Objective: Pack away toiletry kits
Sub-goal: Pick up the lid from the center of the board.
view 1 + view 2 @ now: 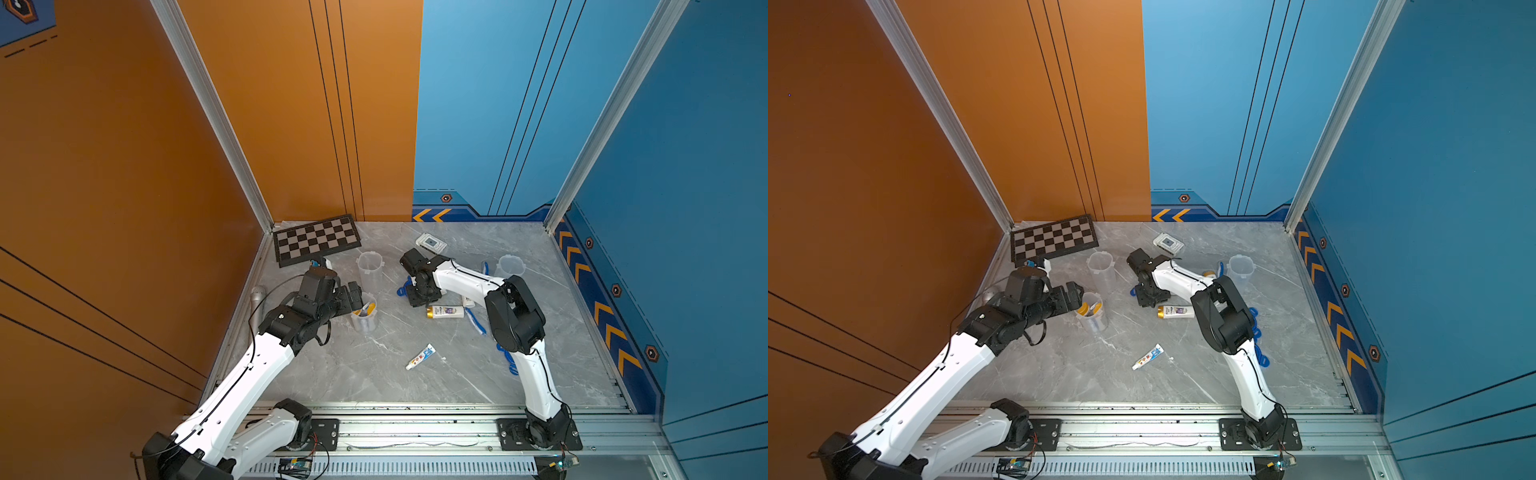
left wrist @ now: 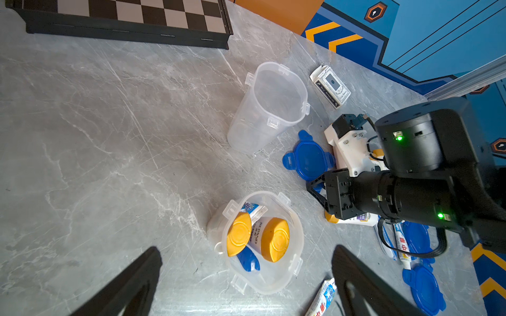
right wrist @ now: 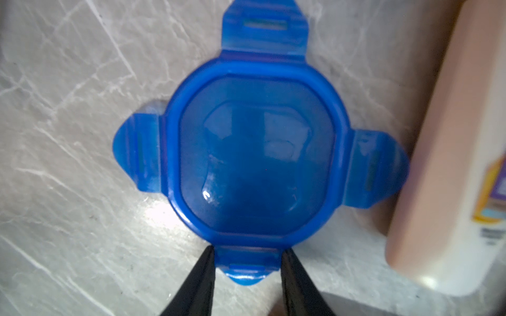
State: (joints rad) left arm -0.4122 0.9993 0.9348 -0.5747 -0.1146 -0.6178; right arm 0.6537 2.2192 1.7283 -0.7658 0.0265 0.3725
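Blue lid (image 3: 257, 164) lies flat just beside the white bottle (image 3: 449, 164), one tab pinched between the right gripper (image 3: 247, 257) fingertips.

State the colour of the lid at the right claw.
The lid is translucent blue; clearest in right wrist view.

The lid (image 3: 254, 153) is blue, the table (image 3: 68, 136) grey veined white, the bottle (image 1: 445, 311) white (its cap gold), the board (image 1: 316, 240) chequered black-and-grey
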